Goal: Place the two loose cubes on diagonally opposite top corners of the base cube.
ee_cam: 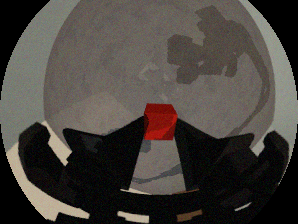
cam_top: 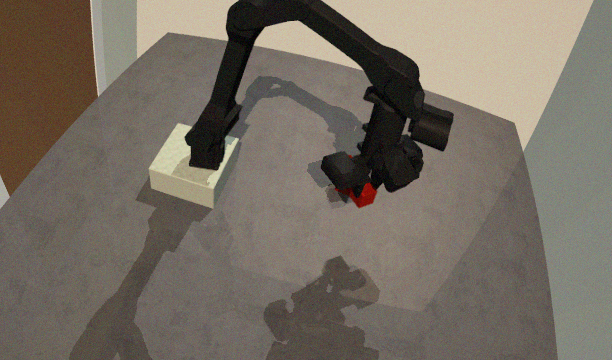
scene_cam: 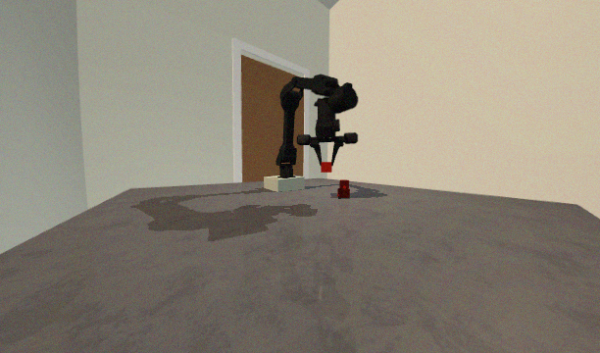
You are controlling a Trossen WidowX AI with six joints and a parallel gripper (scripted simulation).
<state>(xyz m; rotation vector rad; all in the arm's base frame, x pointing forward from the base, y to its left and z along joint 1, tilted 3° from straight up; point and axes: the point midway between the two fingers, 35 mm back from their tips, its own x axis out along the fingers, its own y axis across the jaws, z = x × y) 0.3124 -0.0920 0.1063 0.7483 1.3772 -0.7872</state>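
Brown door (cam_top: pixel 41 55) (scene_cam: pixel 266 118): flat panel in a pale frame, far left from above.
Pale block (cam_top: pixel 181 187) (scene_cam: pixel 275 184): cream, box-shaped, under the foot of the arm.
Arm (cam_top: pixel 336 34) (scene_cam: pixel 288 123): matte black, arched over toward the cubes.
Gripper (cam_top: pixel 367 188) (scene_cam: pixel 326 165) (ee_cam: pixel 158 120): pointing down, part-way open, its two tapering fingers clamped on a red cube.
Held cube (cam_top: pixel 364 196) (scene_cam: pixel 326 168) (ee_cam: pixel 160 125): bright red, flat-faced, raised clear of the tabletop, looking about level in the exterior view.
Base cube (scene_cam: pixel 343 193): dark red, on the tabletop, lower and to the right of the held cube in the exterior view.
Upper cube (scene_cam: pixel 344 184): red, resting on the base cube; which corner it caps, I cannot tell.
Tabletop (cam_top: pixel 436 250) (scene_cam: pixel 300 270) (ee_cam: pixel 110 60): mottled grey-brown, stone-like, crossed by shadows.
Wall (cam_top: pixel 461 50) (scene_cam: pixel 476 98): plain cream, behind.
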